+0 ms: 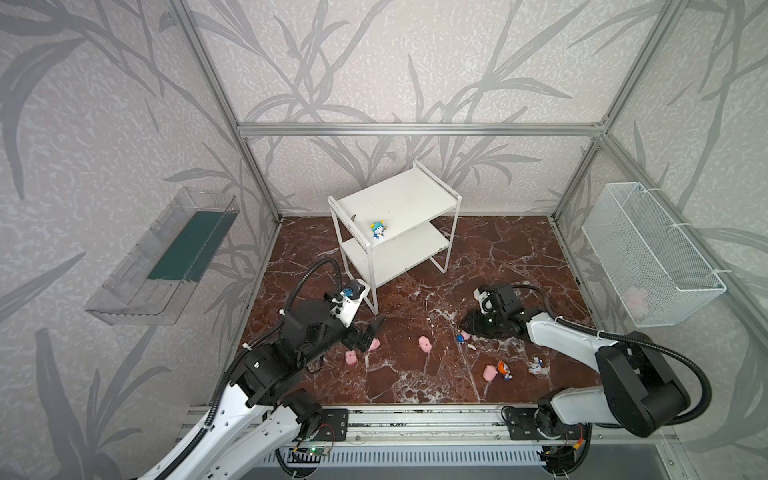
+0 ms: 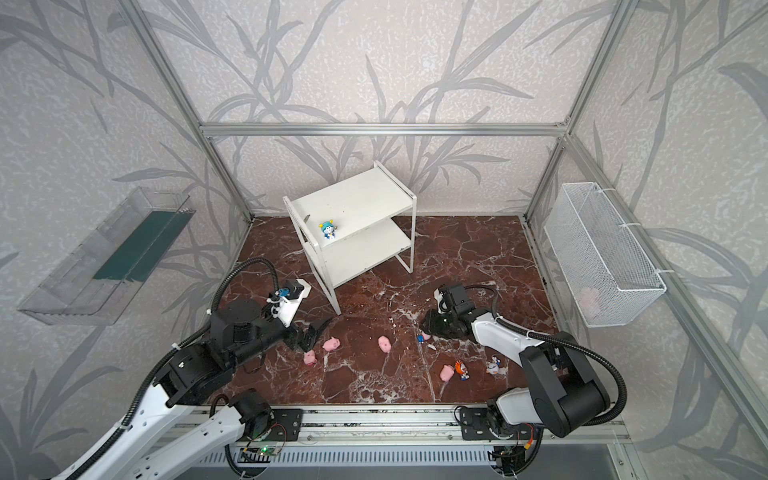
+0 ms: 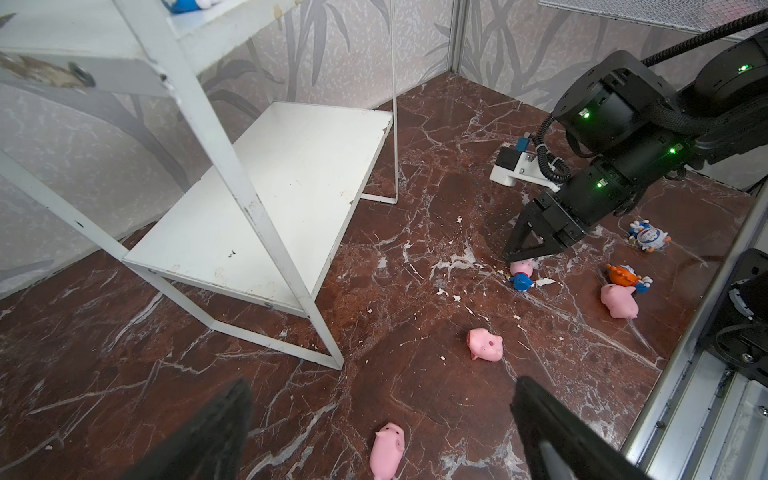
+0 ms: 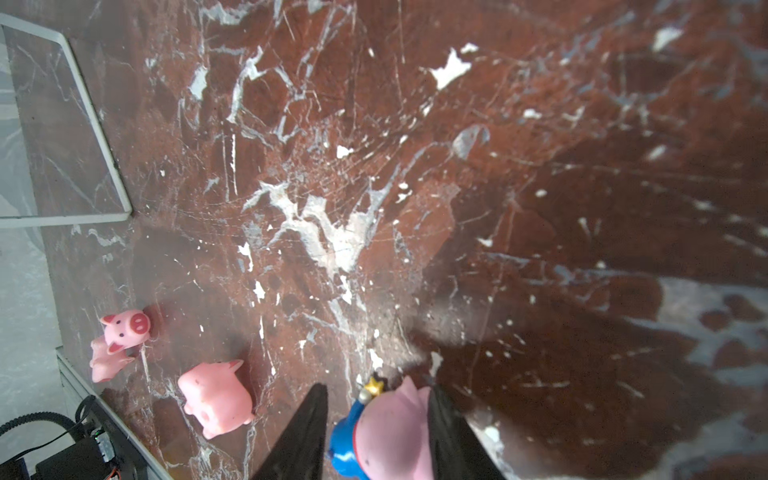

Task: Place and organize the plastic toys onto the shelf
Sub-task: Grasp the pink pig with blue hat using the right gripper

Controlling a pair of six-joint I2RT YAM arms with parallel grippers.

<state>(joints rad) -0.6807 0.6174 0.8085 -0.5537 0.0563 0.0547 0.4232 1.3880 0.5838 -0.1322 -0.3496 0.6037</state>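
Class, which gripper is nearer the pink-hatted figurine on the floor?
Right. The right gripper has a jaw either side of the pink-hatted figurine; the left gripper is well away, open near a pink pig.

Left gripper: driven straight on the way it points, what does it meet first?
Probably the pink pig lying low between the left gripper's open fingers, else the tabletop beyond; depth unclear.

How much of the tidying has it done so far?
One done: a teal-hatted figurine stands on the top board of the shelf. In hand: the right gripper straddles a pink-hatted figurine on the floor; grip unclear. The left gripper is open, empty. Left: four pigs and two more figurines on the floor.
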